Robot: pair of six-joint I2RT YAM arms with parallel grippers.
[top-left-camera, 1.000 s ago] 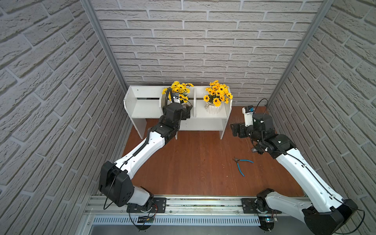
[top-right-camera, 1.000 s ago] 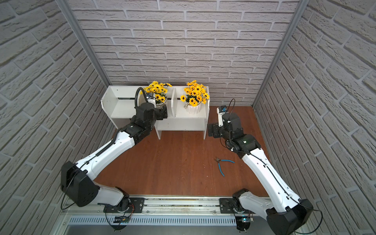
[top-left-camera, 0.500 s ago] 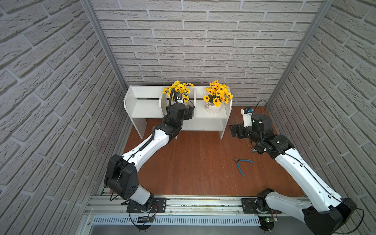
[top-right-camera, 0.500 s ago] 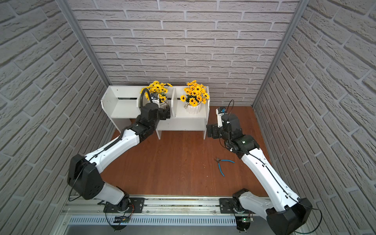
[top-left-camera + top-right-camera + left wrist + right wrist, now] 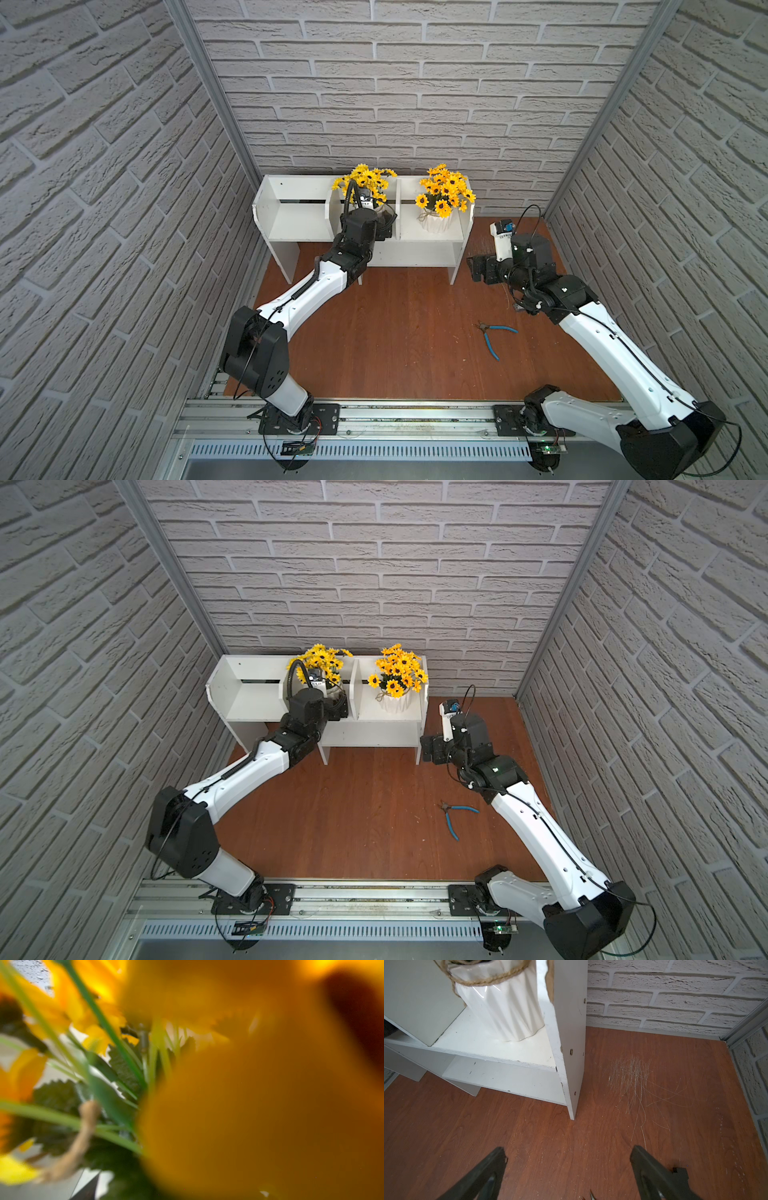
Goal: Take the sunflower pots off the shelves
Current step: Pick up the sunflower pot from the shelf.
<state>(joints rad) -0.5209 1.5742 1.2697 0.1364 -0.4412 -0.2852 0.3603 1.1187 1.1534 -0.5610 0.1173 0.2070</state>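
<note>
Reaching farther in than a moment ago, the left gripper (image 5: 384, 224) was deep among the flowers of the middle sunflower pot (image 5: 365, 183) on the shelves (image 5: 291, 212). It was still wide open. The right gripper (image 5: 568, 1153) hung wide open and empty, with the second sunflower pot (image 5: 504, 1012) just ahead.

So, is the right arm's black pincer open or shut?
Open: the right pincer has its two fingers wide apart above the brown wooden floor.

Blurred petals (image 5: 259, 1095) fill the left wrist view; the left arm (image 5: 357, 228) hides much of the middle pot (image 5: 368, 180).
</note>
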